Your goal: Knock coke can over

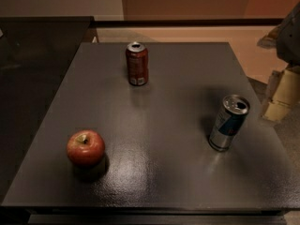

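Observation:
The coke can (137, 63) is a short red can with a silver top and a white patch near its base. It stands upright near the far edge of the dark grey table (154, 125), a little left of the middle. My gripper (280, 97) shows as a pale beige shape at the right edge of the camera view, off the table's right side and hanging below a grey arm part (290, 32). It is far from the coke can and touches nothing on the table.
A taller silver-and-blue can (228, 122) stands upright on the right part of the table. A red apple (85, 147) sits at the front left. A dark counter (37, 55) lies to the left, and tan floor shows behind and to the right.

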{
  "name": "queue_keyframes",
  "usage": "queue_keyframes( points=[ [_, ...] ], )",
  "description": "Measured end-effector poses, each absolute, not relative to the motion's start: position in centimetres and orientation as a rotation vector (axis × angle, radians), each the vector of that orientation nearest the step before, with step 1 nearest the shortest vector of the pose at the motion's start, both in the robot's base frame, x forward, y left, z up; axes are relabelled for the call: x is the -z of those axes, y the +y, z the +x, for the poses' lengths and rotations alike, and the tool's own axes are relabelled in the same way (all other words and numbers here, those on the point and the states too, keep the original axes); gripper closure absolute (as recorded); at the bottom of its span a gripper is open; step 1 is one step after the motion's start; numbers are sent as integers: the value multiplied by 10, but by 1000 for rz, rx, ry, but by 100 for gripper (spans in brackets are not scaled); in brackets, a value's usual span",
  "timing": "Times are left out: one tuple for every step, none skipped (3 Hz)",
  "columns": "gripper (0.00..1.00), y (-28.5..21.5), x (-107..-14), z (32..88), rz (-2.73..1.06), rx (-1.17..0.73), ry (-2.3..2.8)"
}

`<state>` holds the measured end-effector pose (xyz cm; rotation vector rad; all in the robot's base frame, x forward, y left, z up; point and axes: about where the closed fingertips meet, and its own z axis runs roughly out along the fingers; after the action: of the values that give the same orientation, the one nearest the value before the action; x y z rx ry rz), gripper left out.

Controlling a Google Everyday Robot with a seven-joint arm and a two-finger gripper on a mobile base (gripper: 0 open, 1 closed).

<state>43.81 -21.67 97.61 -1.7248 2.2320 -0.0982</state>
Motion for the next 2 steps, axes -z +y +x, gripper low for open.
queue_keyframes(
  points=[
    [0,-214,-977,440,-1732,92,2224],
    [0,-194,-974,454,-1764,52,2180]
  ],
)
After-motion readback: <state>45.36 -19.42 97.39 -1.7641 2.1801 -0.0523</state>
